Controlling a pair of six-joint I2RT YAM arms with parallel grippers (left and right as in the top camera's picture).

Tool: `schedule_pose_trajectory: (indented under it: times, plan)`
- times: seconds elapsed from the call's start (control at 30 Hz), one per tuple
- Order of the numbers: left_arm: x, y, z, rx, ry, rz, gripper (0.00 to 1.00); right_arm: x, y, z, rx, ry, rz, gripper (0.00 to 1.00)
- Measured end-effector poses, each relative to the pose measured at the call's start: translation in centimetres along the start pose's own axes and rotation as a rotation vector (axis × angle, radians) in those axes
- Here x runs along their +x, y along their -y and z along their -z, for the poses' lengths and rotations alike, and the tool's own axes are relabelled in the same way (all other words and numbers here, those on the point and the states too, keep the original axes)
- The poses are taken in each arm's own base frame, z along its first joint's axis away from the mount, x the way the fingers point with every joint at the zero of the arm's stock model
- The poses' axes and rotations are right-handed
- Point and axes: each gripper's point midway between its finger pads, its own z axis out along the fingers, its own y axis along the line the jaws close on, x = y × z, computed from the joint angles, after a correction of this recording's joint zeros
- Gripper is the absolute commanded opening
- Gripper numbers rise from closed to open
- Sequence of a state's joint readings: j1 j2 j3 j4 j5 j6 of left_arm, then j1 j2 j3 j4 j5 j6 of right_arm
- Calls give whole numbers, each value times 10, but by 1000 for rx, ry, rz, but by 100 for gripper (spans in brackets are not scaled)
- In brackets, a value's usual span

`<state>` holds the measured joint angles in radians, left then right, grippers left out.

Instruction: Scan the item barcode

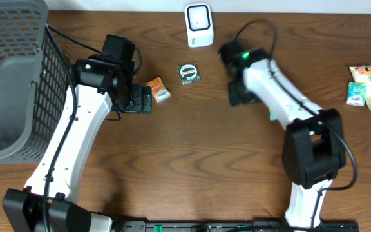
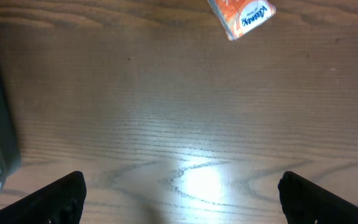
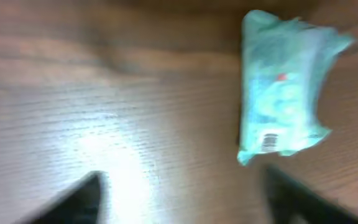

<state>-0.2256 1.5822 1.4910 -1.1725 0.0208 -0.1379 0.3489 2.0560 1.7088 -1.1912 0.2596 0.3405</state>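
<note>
brown wooden table [image 1: 185, 142] — glare on its grain

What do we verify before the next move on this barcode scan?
1. Left gripper open, nothing between its fingers: ok.
2. Right gripper open, nothing held: ok.
3. Teal packet flat on the table ahead of the right gripper, barcode facing up: ok, though the right wrist view is blurred.
4. Teal packet centred between the right fingers: not ok, it sits off to one side.
5. Orange packet clear of the left gripper: ok; its barcode side: cannot tell.
6. Item presented to the scanner: not ok, nothing is in front of it yet.
</note>
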Motion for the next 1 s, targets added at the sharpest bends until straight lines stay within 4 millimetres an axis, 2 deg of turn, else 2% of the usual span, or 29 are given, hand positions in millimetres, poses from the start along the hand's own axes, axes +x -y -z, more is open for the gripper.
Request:
schedule_pose_trajectory:
  times: [0.07, 0.17, 0.27, 0.33, 0.43, 0.53, 0.6, 0.67, 0.83, 1.0]
  plan:
    - [0, 0, 0, 0, 1, 0, 98, -17, 17, 10, -61, 14, -49, 99]
    - [0, 0, 0, 0, 1, 0, 98, -30, 51, 8, -140, 5, -125, 99]
    - [0, 0, 0, 0, 0, 0, 98, -31, 85, -2, -229, -20, -161, 99]
    - [0, 0, 0, 0, 1, 0, 98, -33, 111, -12, -376, -10, -186, 99]
    - [0, 0, 0, 0, 0, 0, 98, -31, 127, -24, -487, 11, -209, 99]
    - [0, 0, 0, 0, 1, 0, 98, -25, 144, -45, -558, 28, -269, 99]
    - [0, 0, 0, 0, 1, 0, 98, -20, 147, -56, -595, 38, -291, 91]
    - [0, 0, 0, 0, 1, 0, 98, -12, 138, -67, -645, 32, -296, 83]
    - [0, 0, 0, 0, 0, 0, 98, -7, 121, -74, -718, 39, -288, 80]
    - [0, 0, 0, 0, 1, 0, 98, -5, 104, -81, -728, 46, -253, 65]
